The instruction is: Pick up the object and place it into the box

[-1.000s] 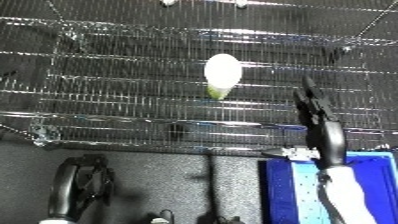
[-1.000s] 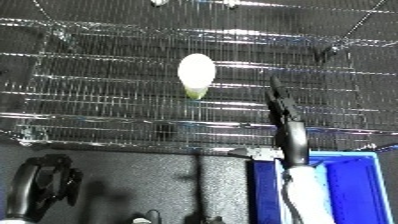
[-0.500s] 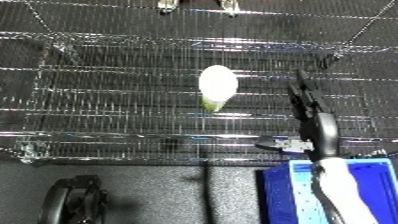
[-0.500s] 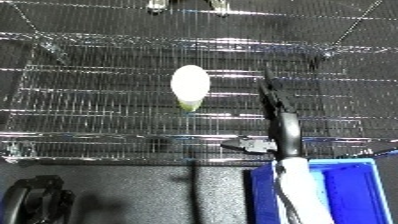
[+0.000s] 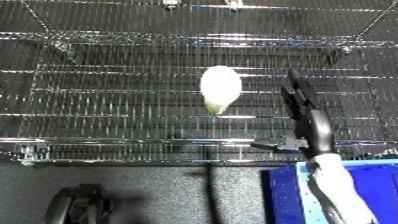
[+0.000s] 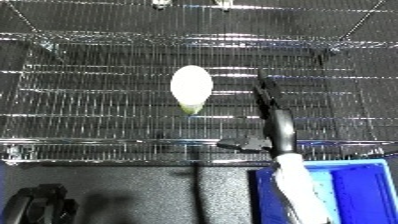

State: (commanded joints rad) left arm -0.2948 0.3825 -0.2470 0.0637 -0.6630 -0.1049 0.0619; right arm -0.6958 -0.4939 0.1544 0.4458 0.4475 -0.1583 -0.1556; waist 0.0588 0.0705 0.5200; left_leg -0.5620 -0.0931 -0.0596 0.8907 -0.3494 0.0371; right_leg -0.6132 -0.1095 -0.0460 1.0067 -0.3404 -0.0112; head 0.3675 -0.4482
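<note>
Reaching over the wire rack, the right robot hand point(image 5: 300, 107) stands at 3 o'clock of the pale object point(image 5: 219, 88).

Lying on the wire rack point(image 5: 107, 100), the whitish, egg-shaped object has a greenish tip pointing toward 6 o'clock. The right robot hand extends its fingers straight toward 12 o'clock, thumb spread out to 9 o'clock, holding nothing and just beside the object without touching it. The blue bin point(image 6: 355, 195) sits at 5 o'clock, below the rack's front edge, under the white forearm. The left robot hand is partly in sight at 7 o'clock.
</note>
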